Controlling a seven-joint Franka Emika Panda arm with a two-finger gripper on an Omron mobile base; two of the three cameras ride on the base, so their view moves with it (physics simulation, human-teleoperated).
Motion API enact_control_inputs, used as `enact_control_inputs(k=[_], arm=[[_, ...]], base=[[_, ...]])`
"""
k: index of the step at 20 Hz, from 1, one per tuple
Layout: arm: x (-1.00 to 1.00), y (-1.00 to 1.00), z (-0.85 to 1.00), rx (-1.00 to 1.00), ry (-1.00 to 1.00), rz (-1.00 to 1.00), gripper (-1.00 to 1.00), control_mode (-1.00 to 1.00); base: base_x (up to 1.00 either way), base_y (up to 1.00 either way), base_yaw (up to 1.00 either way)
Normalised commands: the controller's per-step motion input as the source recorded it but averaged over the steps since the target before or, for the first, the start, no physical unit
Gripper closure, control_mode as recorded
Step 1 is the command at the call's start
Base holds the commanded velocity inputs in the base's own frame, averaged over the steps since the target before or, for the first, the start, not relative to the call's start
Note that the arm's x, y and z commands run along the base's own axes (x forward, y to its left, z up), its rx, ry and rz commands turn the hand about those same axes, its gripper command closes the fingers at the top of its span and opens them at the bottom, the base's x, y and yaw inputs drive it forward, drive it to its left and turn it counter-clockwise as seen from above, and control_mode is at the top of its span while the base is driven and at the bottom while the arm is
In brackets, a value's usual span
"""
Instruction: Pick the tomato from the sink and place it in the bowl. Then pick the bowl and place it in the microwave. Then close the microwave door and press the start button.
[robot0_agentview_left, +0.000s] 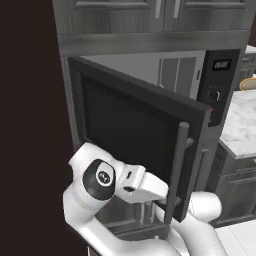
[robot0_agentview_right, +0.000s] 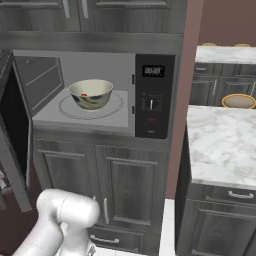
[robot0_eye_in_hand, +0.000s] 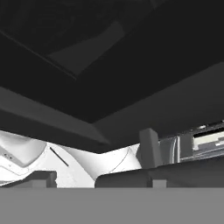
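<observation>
Right base view: the bowl (robot0_agentview_right: 91, 93) sits on the turntable inside the microwave (robot0_agentview_right: 100, 95), with a spot of red at its rim that is most likely the tomato (robot0_agentview_right: 84, 94), while the microwave door (robot0_agentview_right: 14, 145) stands open at the left edge of the picture. From the left base view the dark glass door, its long bar handle (robot0_agentview_left: 176, 172) nearest the camera, angles out across the cabinet front, and the white arm is folded low against its lower part, the hand close in front of the door's outer face, by the lower end of the bar handle. The hand view looks along dark door surfaces from very close; how wide the jaws stand cannot be told from these pictures, and nothing can be seen held in them. The loading appears done, leaving the door to be shut and the start button on the black control panel (robot0_agentview_right: 152, 95) to be pressed. The risk here is that the hand, so close in front of the door, snags on the bar or slips off the edge, leaving the door ajar
</observation>
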Motion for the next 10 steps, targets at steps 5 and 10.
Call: enact_control_inputs(k=[5, 10], arm=[[0.57, -0.74, -0.14, -0.02, -0.03, 0.23, -1.00, -1.00], [0.76, -0.81, -0.03, -0.05, 0.00, 0.27, -1.00, -1.00]], base=[[0.00, 0.00, 0.00], [0.00, 0.00, 0.00]])
